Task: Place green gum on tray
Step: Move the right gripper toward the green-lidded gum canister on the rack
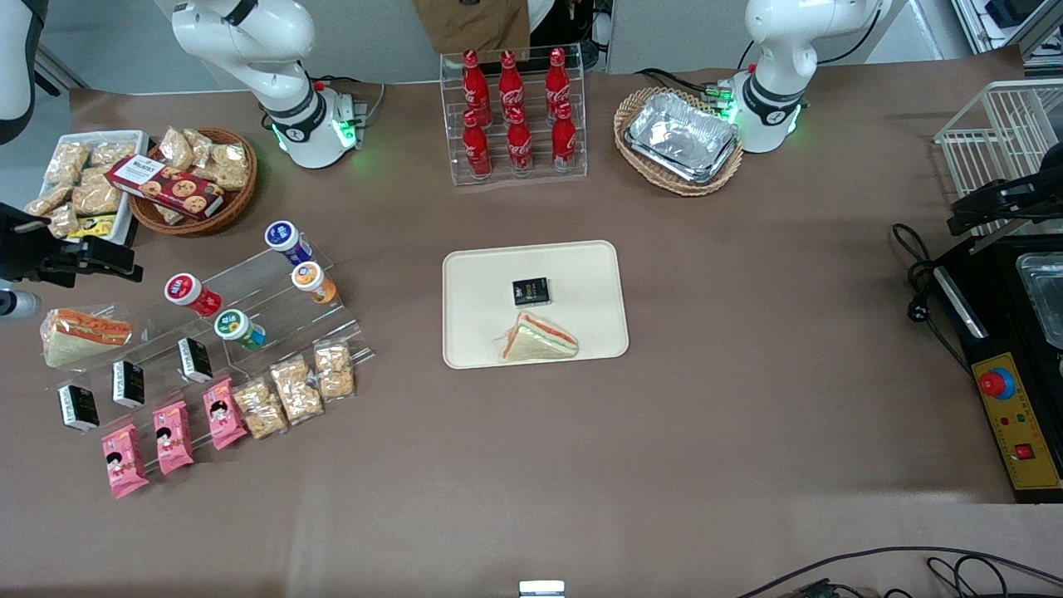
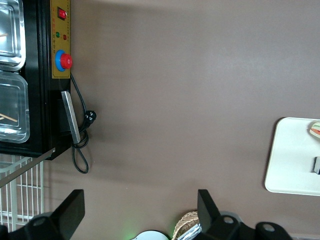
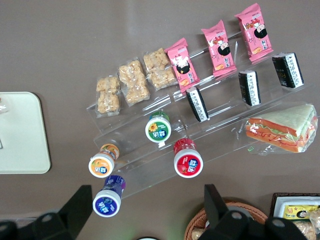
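The green gum (image 1: pixel 239 328) (image 3: pixel 158 129) lies on a clear acrylic step stand, its white lid with the green rim facing up. The tray (image 1: pixel 581 266) (image 3: pixel 20 145) is a cream-beige rectangle in the middle of the table, holding a wrapped sandwich (image 1: pixel 540 339) and a small black packet (image 1: pixel 531 291). My gripper (image 1: pixel 83 256) (image 3: pixel 146 190) hovers high at the working arm's end of the table, above the stand's edge. It is open with nothing between its fingers, and stands well apart from the green gum.
Red-lidded (image 1: pixel 184 291), orange-lidded (image 1: pixel 311 280) and blue-lidded (image 1: pixel 285 237) bottles share the stand with snack packets and a sandwich (image 1: pixel 83 332). A wicker basket of cookies (image 1: pixel 195 187), a cola rack (image 1: pixel 515 112) and a basket of foil trays (image 1: pixel 681 137) stand farther from the camera.
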